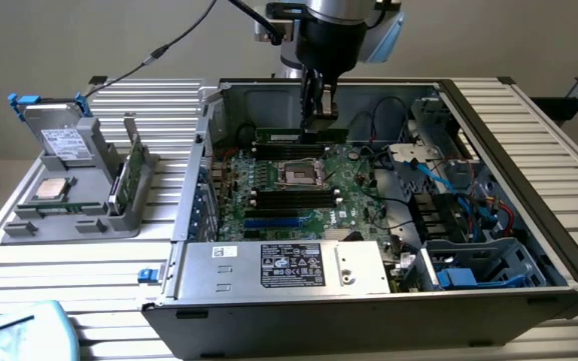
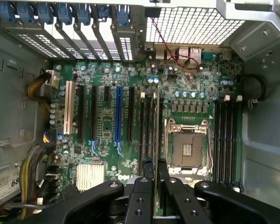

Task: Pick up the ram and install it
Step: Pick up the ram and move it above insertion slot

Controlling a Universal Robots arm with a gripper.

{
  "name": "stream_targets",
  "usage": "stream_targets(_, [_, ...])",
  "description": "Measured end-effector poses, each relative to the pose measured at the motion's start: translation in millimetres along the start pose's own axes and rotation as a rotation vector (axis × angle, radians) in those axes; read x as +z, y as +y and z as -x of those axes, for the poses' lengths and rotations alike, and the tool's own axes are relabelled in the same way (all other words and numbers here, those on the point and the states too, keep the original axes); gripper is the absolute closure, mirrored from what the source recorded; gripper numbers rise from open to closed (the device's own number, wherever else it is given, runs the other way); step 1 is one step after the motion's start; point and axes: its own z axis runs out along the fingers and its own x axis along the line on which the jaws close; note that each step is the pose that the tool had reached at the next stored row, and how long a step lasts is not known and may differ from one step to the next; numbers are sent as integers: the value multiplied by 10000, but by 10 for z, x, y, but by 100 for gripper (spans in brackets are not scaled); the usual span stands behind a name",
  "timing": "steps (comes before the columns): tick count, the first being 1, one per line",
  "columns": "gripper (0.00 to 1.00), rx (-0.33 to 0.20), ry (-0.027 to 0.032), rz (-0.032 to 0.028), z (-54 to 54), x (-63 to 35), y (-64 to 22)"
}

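Observation:
The ram is a long green stick that I hold level inside the open computer case, well above the motherboard. My gripper comes down from above and is shut on the stick's middle. In the wrist view the ram shows edge-on as a thin line between the black fingers, and my gripper is closed around it. The stick runs along the dark memory slots beside the empty processor socket. It touches no slot.
A grey holder at the exterior view's left carries a silver hard drive, a square processor chip and another thin green stick. Inside the case are the power supply, a drive cage, loose cables and blue-clipped expansion brackets.

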Motion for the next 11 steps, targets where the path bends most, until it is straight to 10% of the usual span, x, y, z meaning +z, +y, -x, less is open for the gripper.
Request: stream_targets(11, [86,59,-6,0,66,26,-19])
